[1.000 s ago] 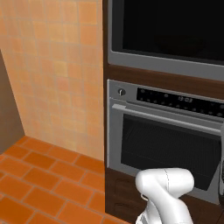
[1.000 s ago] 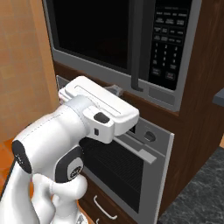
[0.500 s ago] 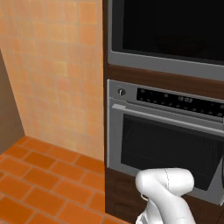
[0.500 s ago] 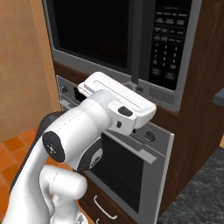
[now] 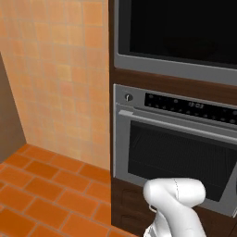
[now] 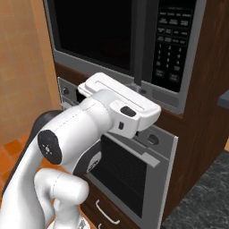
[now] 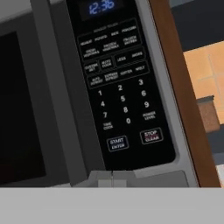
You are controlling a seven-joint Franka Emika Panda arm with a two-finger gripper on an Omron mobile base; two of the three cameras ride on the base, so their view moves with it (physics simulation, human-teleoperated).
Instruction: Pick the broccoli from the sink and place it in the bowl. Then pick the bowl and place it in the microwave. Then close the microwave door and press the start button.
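Microwave door (image 6: 94,33) is sitting shut, flush in its steel frame, dark glass facing out. Bowl and broccoli are out of sight; judging by the closed door they are likely inside, though the glass is too dark to confirm.

Gripper (image 6: 135,85) is reaching up at the microwave (image 6: 120,44), just below the door's right edge and left of the keypad (image 6: 172,42). Jaws are pressed together, holding nothing. That suits poking: closed tips make one blunt point for a button.

In the hand view the keypad is filling the frame, tilted. Start button (image 7: 117,143) is sitting in the keypad's bottom row, left of the stop button (image 7: 151,135), just above the fingertips (image 7: 105,183). The hand is aiming low on the keypad, presumably because start is the last step left.

Oven (image 5: 178,157) is sitting directly under the microwave, its door shut, no part in this.

Judgement: a short push up and forward onto start. Risk is hitting the neighbouring stop.
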